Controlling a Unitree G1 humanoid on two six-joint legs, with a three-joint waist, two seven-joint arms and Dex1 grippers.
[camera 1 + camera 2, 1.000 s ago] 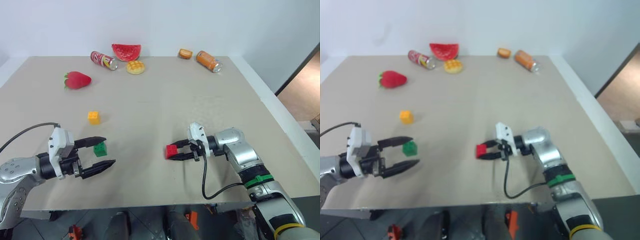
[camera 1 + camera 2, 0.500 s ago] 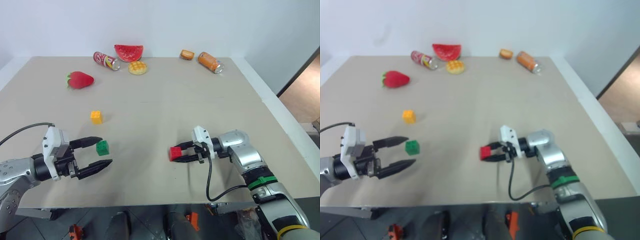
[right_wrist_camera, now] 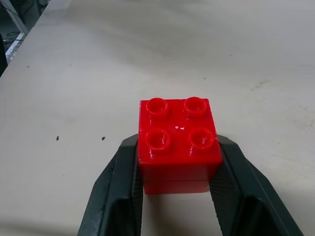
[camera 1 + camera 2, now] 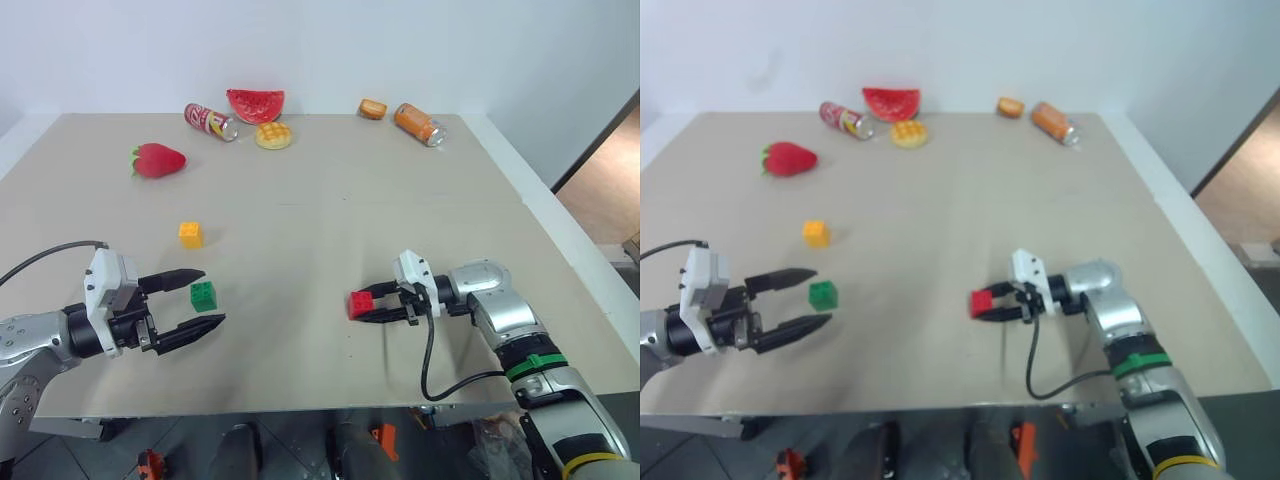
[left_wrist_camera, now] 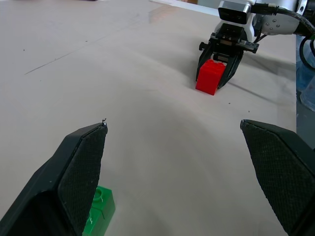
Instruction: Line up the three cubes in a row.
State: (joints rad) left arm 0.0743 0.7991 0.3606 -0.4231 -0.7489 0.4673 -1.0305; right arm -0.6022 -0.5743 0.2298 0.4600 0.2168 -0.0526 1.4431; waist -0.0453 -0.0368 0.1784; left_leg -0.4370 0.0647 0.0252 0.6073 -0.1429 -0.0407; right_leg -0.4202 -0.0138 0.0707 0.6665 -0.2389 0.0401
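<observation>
Right gripper [image 3: 178, 169] low over the bench [image 4: 330, 200], its fingers [image 3: 114, 191] set against both sides of the red cube [image 3: 178, 145], which sat studs-up on the surface right of centre. Whether the hold was firm or loosening: cannot tell. Left gripper [image 4: 190, 300] near the front left edge, fingers [image 5: 74, 177] spread wide and holding nothing. Green cube [image 4: 203, 295] on the bench between those spread fingers, closer to the farther one, contact unclear. Yellow-orange cube [image 4: 190, 234] farther back from the green one, well apart from the red.
</observation>
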